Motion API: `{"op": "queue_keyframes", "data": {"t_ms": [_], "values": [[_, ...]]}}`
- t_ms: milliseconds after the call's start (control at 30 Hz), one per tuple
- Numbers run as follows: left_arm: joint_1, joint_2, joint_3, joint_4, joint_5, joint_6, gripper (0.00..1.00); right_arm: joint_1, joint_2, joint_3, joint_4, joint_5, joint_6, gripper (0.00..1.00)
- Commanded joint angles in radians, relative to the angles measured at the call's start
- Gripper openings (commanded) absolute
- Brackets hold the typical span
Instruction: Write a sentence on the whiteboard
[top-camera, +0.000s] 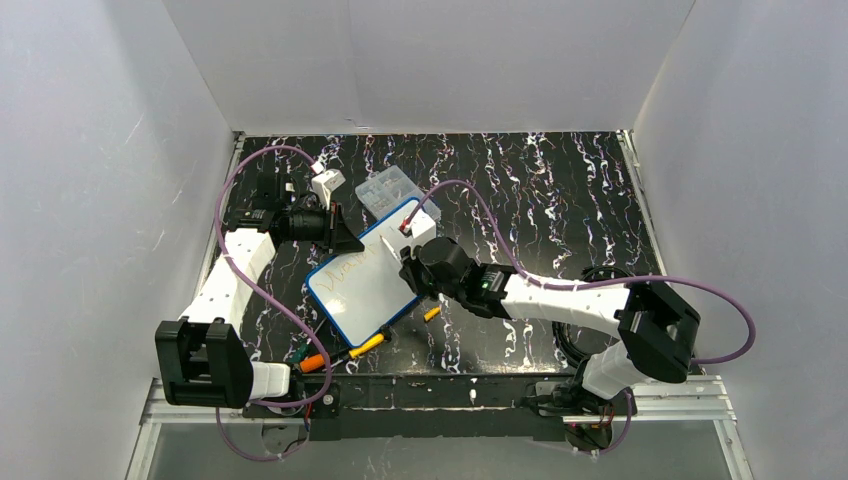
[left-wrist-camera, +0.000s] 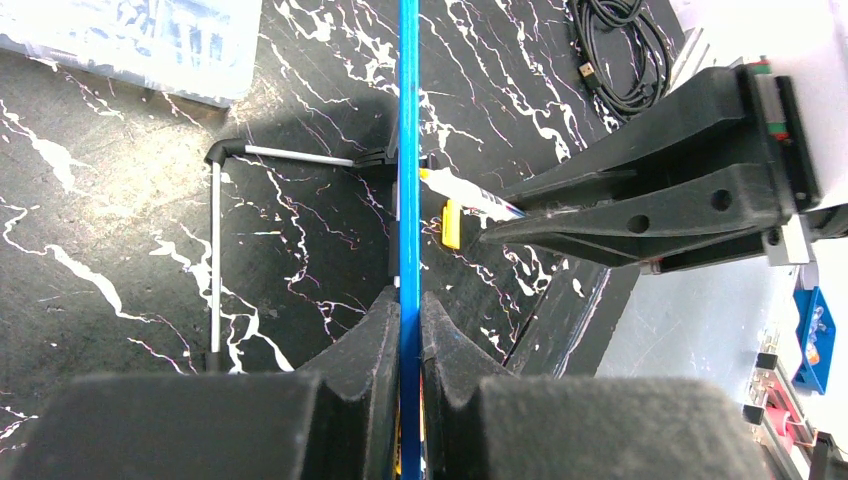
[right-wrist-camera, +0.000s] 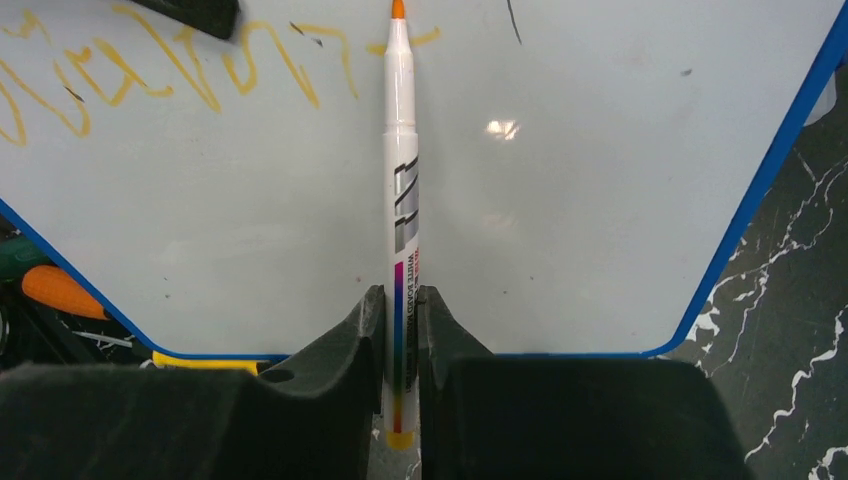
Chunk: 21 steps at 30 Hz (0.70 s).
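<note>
Step in hand, as I judge it: writing, part way along a line.

- The flat white whiteboard with thin blue rim and rounded corners (top-camera: 375, 300) sits left of the black marbled counter (top-camera: 560, 190) centre. A clear plastic compartment box (top-camera: 390, 190) lies just off its 12 o'clock corner.
- The thin orange-yellow cursive sentence (right-wrist-camera: 150, 70) is one slanted line so far (words too small to read). Most of the white face is bare.
- The left tool (left-wrist-camera: 409, 300) is clamped on the board's blue rim at about 11 o'clock. It holds the board raised off the counter, and that wrist camera sees the board edge-on.
- The right tool (right-wrist-camera: 400, 300) is pinched shut on a white orange-tipped whiteboard marker (right-wrist-camera: 402, 160). The tip points to 12 o'clock in its own view, and the finished lettering lies at 10 to 11 o'clock of it. The tip appears to be on the surface.
- Pose: the right arm reaches in from 4 o'clock with its elbow low and forearm stretched across. The left arm is folded up along the 9 o'clock side.

Next move calls for light, even tip pressure and small strokes running on from the last letter, while the left grip stays firm so the board does not swing.
</note>
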<state>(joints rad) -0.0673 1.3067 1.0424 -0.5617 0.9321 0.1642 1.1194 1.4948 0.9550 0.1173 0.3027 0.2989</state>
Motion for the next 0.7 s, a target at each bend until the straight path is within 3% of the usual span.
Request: {"op": "queue_keyframes", "data": {"t_ms": [0, 667], "values": [[-0.006, -0.041, -0.016, -0.037, 0.043, 0.002, 0.0, -0.003, -0.016, -0.033, -0.017, -0.014, 0.035, 0.01], [-0.006, -0.049, -0.018, -0.033, 0.04, 0.002, 0.0, -0.003, -0.014, -0.026, -0.061, 0.02, 0.036, 0.01]]}}
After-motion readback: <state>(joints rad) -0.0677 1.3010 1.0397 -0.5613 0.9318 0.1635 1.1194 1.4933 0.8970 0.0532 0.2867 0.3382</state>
